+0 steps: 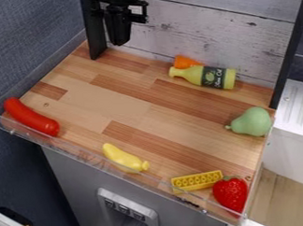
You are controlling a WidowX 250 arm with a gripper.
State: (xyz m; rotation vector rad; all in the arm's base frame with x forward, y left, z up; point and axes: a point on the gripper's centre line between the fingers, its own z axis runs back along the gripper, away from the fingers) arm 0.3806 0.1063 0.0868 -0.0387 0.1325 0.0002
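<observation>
The black gripper [119, 43] hangs at the upper left, before a whitewashed plank wall [207, 26]. On the wood-patterned counter [125, 104], a yellow-green toy bottle [224, 78] lies by an orange object [185, 62]. A green pear [252, 122] sits right, a red sausage [30, 117] left; a yellow banana [123, 158], yellow studded brick [197, 180] and strawberry [231, 193] line the front.

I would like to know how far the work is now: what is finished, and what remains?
Done: nothing I can confirm; toys lie spread on the wooden counter.
In hand: I see nothing held by the gripper, above the far left corner.
Left: probably all handling; nearest the gripper, the bottle lies on its side by the orange piece.
</observation>
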